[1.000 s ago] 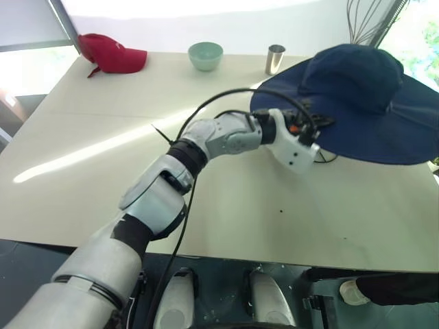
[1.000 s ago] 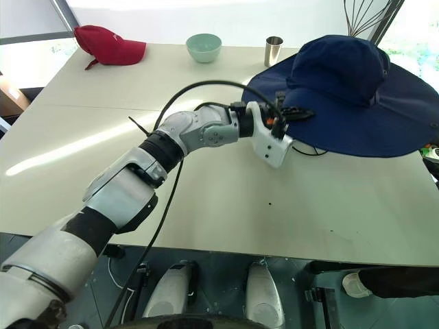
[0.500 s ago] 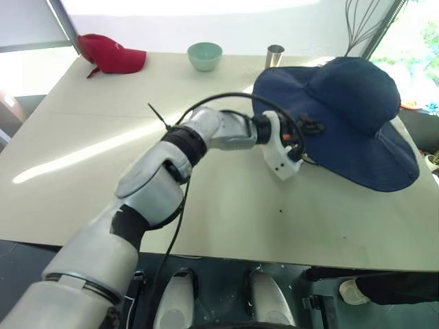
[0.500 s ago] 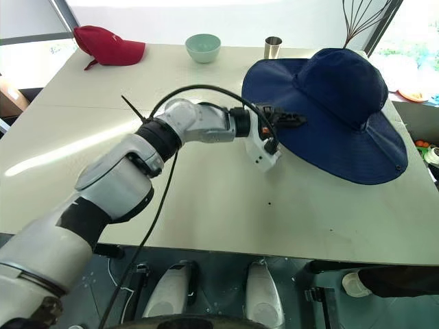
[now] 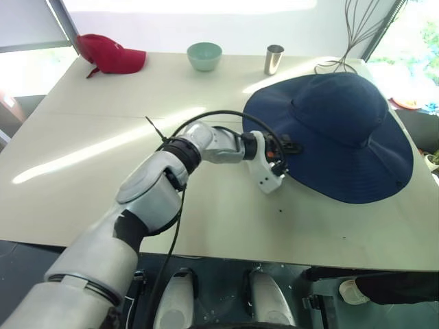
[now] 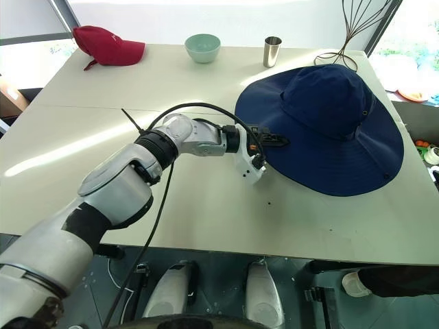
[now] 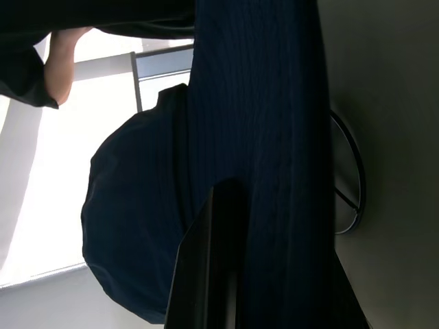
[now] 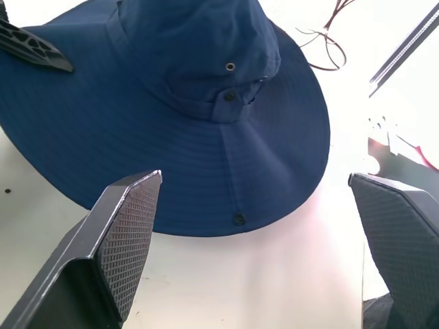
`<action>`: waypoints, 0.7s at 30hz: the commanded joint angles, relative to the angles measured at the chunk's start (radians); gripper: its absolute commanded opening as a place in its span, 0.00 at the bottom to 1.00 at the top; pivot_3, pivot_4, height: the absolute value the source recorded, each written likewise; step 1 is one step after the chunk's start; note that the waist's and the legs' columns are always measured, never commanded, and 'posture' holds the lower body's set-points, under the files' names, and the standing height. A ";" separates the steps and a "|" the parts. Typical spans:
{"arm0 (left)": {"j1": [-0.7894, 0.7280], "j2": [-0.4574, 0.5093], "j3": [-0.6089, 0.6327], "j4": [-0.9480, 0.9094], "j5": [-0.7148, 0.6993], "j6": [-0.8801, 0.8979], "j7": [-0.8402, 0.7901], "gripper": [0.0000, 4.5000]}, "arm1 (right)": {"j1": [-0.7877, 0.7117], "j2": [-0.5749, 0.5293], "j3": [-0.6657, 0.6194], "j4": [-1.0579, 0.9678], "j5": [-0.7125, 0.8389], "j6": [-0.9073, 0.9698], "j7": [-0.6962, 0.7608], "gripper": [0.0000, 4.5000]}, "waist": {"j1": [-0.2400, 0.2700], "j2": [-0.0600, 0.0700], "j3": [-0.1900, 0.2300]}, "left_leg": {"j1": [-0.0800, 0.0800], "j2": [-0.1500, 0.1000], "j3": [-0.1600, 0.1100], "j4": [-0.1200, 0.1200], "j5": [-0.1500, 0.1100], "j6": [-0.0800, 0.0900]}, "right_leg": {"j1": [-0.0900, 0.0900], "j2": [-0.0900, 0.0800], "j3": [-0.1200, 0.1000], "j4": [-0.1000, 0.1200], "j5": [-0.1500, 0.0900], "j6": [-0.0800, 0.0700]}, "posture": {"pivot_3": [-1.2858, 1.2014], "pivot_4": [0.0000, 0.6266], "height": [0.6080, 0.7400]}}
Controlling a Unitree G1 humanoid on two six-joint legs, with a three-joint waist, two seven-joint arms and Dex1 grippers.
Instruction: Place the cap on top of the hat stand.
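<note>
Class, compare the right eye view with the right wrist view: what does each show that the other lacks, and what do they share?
Right eye view adds: the red baseball cap, green bowl and metal cup along the far side of the table. Right wrist view adds: the right end effector, open, and the metal eyelets on the crown of the navy cap. Shared: the navy cap, the left end effector at its brim, part of the tall wire frame, and the table.

- Sun hat (image 6: 322, 127): navy blue
- Baseball cap (image 6: 106, 44): red
- Bowl (image 6: 202, 47): pale green
- Cup (image 6: 273, 51): silver
- Table (image 6: 103, 123): cream
</note>
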 commanded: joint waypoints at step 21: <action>0.053 0.398 0.160 -0.163 -0.247 -0.316 -0.209 0.65 | -0.006 -0.141 0.141 0.282 -0.206 -0.103 0.011 1.00 | 0.000 0.001 -0.001 | 0.001 0.000 0.001 0.000 0.000 0.000 | 0.000 0.000 0.001 0.001 0.002 0.000 | 0.52 0.24 0.99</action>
